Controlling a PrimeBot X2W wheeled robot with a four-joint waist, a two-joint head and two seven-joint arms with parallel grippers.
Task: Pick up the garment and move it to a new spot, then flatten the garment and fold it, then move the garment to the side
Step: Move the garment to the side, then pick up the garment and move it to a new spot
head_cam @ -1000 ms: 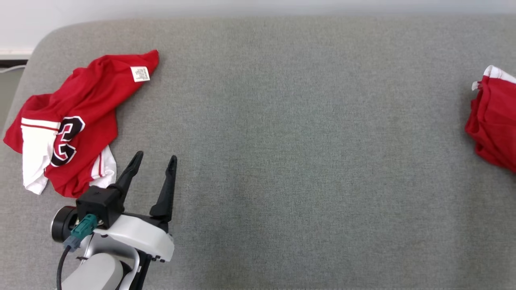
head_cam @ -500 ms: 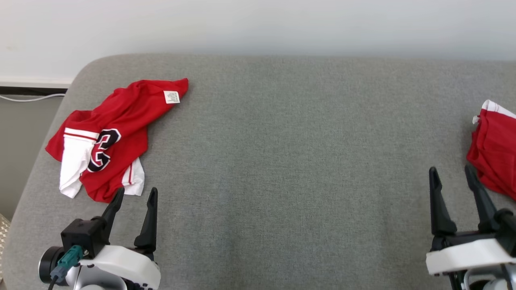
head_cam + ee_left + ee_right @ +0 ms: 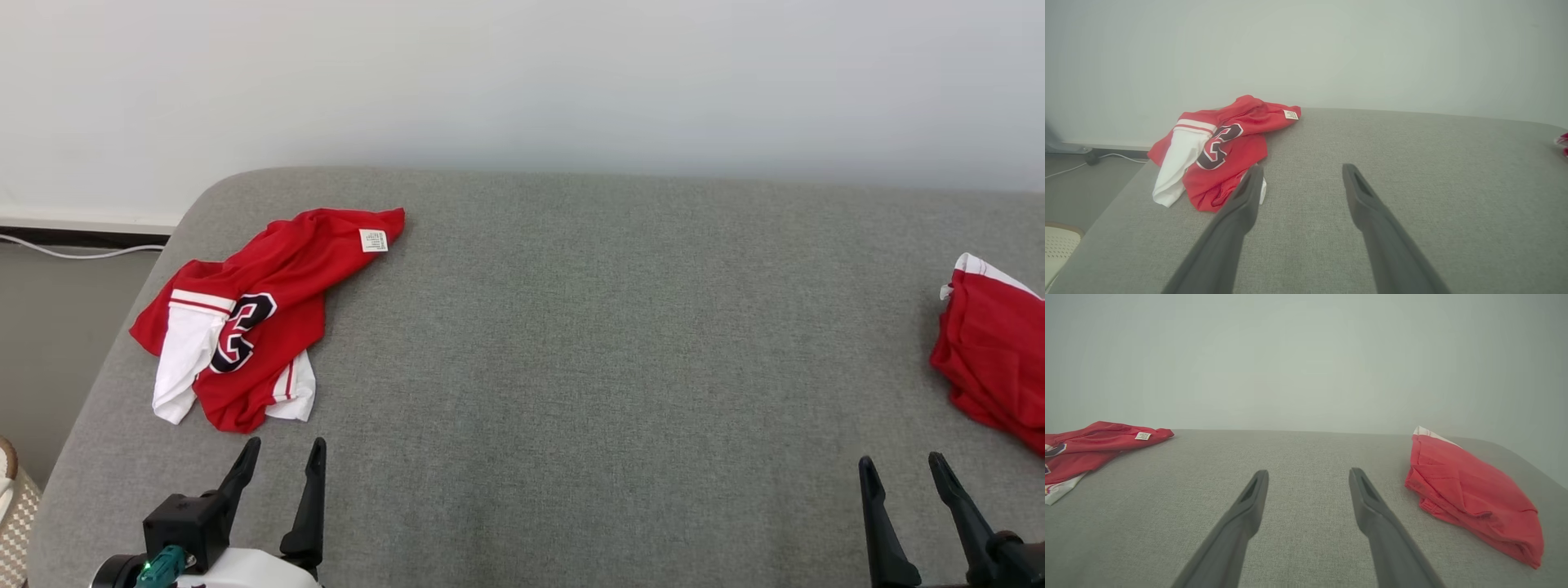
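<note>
Task item: crumpled jersey (image 3: pixel 253 318) lies near the far left corner of the counter (image 3: pixel 571 367); red with white panels, a dark numeral (image 3: pixel 242 343) facing up, a small white label (image 3: pixel 373 240) at its far tip

Other cloth: second red garment (image 3: pixel 992 351) with a white edge, bunched at the counter's right side; partly cut off by the head view, seen whole in the right wrist view (image 3: pixel 1470 494)

In the way: only bare grey fabric between the two garments; both garments sit well apart

Off the counter: pale wall (image 3: pixel 522 82) behind; dark skirting (image 3: pixel 82 237) and a white cable (image 3: pixel 82 251) at the far left; a pale woven object (image 3: pixel 12 523) low beside the near left edge

Edges: far left corner is rounded; the jersey's left side comes close to the left edge; broad open room across the middle and near side

Left arm: left gripper (image 3: pixel 285 445) low at the near left, fingers pointing away toward the jersey's near hem; a strip of grey shows between tips and cloth in the head view; jaws spread wide, holding nothing; same spread in its wrist view (image 3: pixel 1302 171); teal connector (image 3: pixel 163 563) on the wrist housing

Right arm: right gripper (image 3: pixel 901 465) low at the near right, fingers pointing away; jaws wide, holding nothing (image 3: pixel 1309 473); the second garment lies just beyond and to its right, not touching
</note>
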